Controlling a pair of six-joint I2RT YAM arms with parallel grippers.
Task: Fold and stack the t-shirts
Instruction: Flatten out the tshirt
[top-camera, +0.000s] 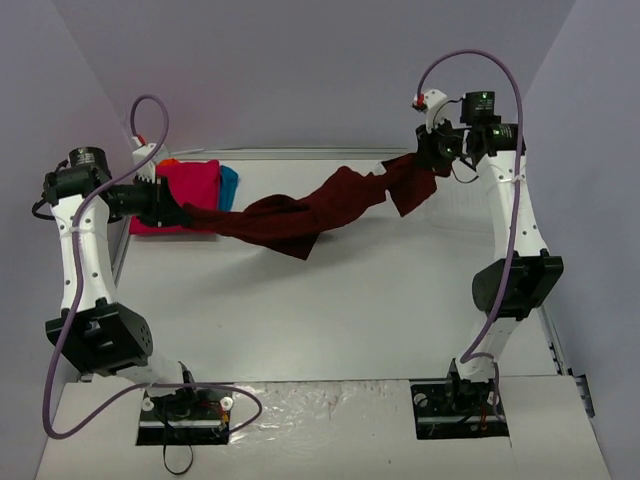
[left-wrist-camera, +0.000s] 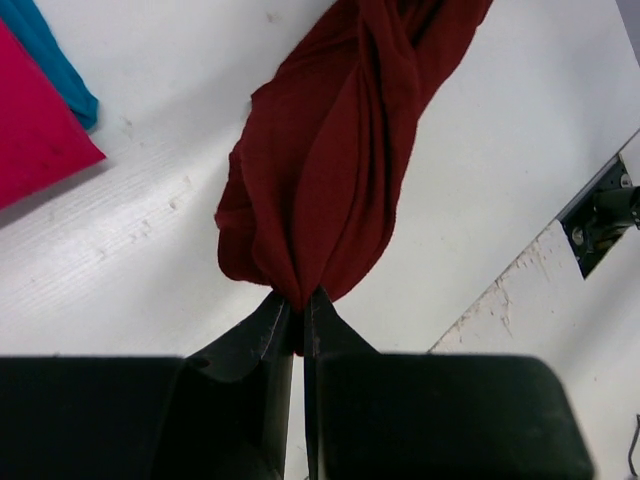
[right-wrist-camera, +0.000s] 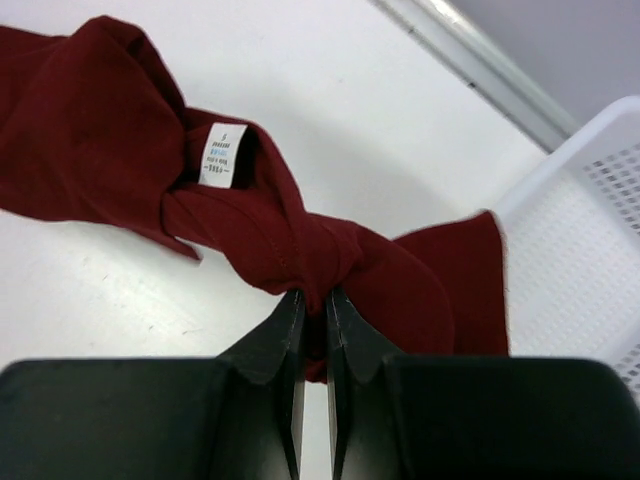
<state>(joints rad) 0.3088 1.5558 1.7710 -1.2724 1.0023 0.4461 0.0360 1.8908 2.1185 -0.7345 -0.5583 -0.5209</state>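
Top view: I am holding the maroon shirt strung between both arms above the table, and its middle is sagging. The left gripper is pinching one end just beside the folded pink shirt. The right gripper is pinching the other end at the far right. A teal shirt and an orange sliver are peeking out from behind the pink one.

Left wrist view: the fingers are clamping a bunched tip of cloth. The fabric is running away from them twisted like a rope.

Right wrist view: the fingers are closed on a knotted wad, with the white label close by, so I am judging this end to be near the collar.

Step in hand: spreading the shirt for folding. To do it well I am planning to take the twist out first, then lower it flat, clear of the pink pile.

Unclear: I cannot tell whether the sagging middle is touching the table, nor where the sleeves and hem lie. The basket is cut off at the frame edge.
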